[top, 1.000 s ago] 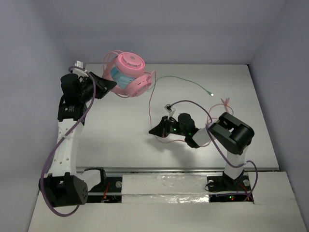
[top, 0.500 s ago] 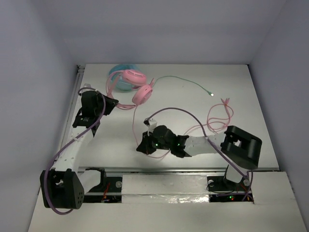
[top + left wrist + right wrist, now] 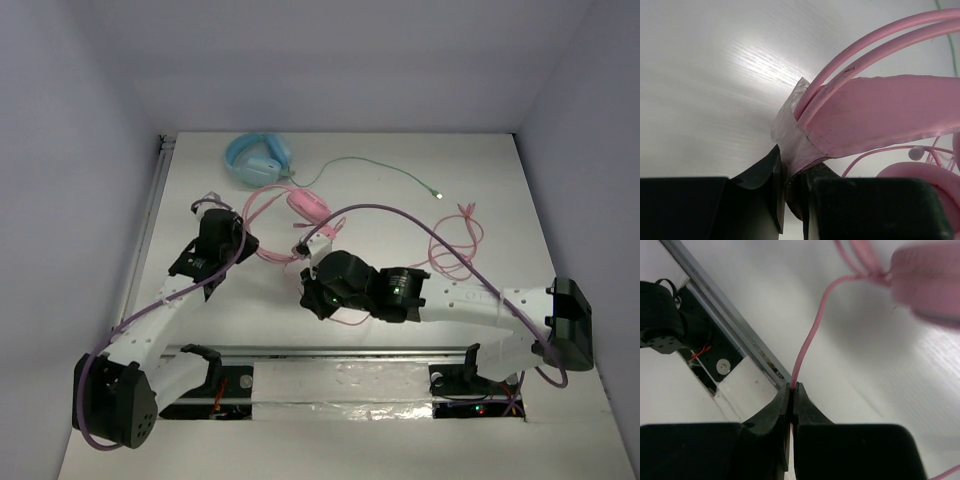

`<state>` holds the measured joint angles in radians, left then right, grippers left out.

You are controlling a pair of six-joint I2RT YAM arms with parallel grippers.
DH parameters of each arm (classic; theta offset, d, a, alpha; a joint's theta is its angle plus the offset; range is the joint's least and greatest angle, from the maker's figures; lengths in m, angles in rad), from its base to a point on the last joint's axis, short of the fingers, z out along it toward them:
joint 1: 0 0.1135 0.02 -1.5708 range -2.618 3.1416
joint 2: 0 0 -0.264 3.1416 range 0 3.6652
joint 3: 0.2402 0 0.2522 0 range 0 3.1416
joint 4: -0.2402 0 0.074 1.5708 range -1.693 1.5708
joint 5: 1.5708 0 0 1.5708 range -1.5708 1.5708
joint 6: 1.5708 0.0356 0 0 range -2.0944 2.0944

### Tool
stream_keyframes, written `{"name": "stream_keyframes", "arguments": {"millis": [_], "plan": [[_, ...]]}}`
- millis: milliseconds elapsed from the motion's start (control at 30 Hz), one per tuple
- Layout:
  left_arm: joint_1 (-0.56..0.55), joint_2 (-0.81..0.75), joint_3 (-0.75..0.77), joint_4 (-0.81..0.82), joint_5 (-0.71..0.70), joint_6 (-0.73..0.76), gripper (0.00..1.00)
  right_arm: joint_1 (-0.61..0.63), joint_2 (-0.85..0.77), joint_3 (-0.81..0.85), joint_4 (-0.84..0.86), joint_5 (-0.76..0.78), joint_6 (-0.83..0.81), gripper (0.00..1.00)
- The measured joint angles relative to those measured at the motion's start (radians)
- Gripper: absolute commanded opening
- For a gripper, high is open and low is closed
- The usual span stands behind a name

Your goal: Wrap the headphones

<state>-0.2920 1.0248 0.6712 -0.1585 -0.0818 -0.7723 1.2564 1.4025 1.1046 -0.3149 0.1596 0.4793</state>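
The pink headphones (image 3: 303, 204) lie low near the table's middle, with the thin double headband (image 3: 258, 212) looping left. My left gripper (image 3: 247, 246) is shut on the headband's padded strip; the left wrist view shows the jaws (image 3: 790, 176) clamped on the strip's end (image 3: 880, 110), with an earcup (image 3: 922, 182) at lower right. My right gripper (image 3: 313, 300) is shut on the thin pink cable (image 3: 812, 335), close to the near edge. The jaws (image 3: 792, 388) pinch the cable, and a blurred earcup (image 3: 927, 280) sits beyond. More cable lies looped at right (image 3: 455, 240).
Light blue headphones (image 3: 258, 158) sit at the back left, their green cable (image 3: 385, 170) trailing right. A metal rail (image 3: 330, 350) runs along the near table edge, also in the right wrist view (image 3: 725, 315). White walls close in left, back and right.
My left arm brought the pink headphones down from high at the back to the table's middle, uncovering the blue pair. My right arm reached left and nearer, still gripping the cable.
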Motion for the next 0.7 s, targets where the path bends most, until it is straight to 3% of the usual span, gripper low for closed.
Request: {"name": "stream_keyframes", "arguments": {"millis": [333, 700], "plan": [[-0.066, 0.023, 0.037, -0.150, 0.033, 0.191, 0.00, -0.001, 0.041, 0.231, -0.249, 0.151, -0.175, 0.00], [-0.069, 0.067, 0.139, -0.217, 0.176, 0.402, 0.00, -0.072, 0.066, 0.309, -0.306, 0.262, -0.294, 0.00]]}}
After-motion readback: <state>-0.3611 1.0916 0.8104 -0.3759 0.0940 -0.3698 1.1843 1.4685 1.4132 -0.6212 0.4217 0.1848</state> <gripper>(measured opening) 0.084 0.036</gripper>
